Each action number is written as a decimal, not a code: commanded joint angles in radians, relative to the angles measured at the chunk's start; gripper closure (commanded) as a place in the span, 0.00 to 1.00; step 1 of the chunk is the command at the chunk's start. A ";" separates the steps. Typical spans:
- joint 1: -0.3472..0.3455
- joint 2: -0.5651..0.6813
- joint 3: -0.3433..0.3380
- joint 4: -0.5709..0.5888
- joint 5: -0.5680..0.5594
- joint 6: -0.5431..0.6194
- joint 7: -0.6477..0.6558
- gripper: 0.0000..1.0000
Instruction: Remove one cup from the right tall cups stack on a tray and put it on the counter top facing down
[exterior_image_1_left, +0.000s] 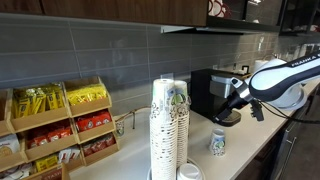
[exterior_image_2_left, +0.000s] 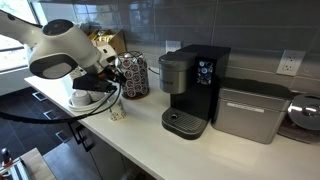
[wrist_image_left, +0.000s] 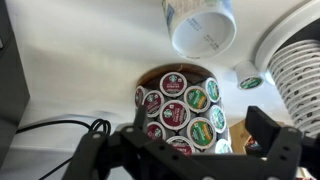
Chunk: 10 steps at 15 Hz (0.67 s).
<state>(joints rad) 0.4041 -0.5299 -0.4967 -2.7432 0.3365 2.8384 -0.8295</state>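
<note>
Tall stacks of white paper cups with a green print (exterior_image_1_left: 168, 128) stand in front in an exterior view and show at the right edge of the wrist view (wrist_image_left: 300, 80). One single cup (exterior_image_1_left: 218, 143) stands apart on the white counter, mouth down; it also shows in the other exterior view (exterior_image_2_left: 118, 112) and at the top of the wrist view (wrist_image_left: 200, 25). My gripper (wrist_image_left: 185, 150) is open and empty. It hangs above the counter near that cup (exterior_image_1_left: 230, 108) and does not touch it. The tray under the stacks is barely visible.
A round rack of coffee pods (wrist_image_left: 180, 100) (exterior_image_2_left: 133, 75) lies near the gripper. A black coffee machine (exterior_image_2_left: 190, 85) and a silver appliance (exterior_image_2_left: 250, 112) stand on the counter. A wooden snack rack (exterior_image_1_left: 60, 125) stands by the wall. A black cable (wrist_image_left: 60, 130) lies on the counter.
</note>
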 joint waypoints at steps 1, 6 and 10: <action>-0.157 -0.057 0.188 -0.011 -0.074 -0.063 0.181 0.00; -0.339 -0.165 0.411 -0.006 -0.280 -0.201 0.470 0.00; -0.314 -0.238 0.421 0.030 -0.281 -0.370 0.535 0.00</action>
<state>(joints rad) 0.0747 -0.7005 -0.0697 -2.7230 0.0674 2.5854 -0.3323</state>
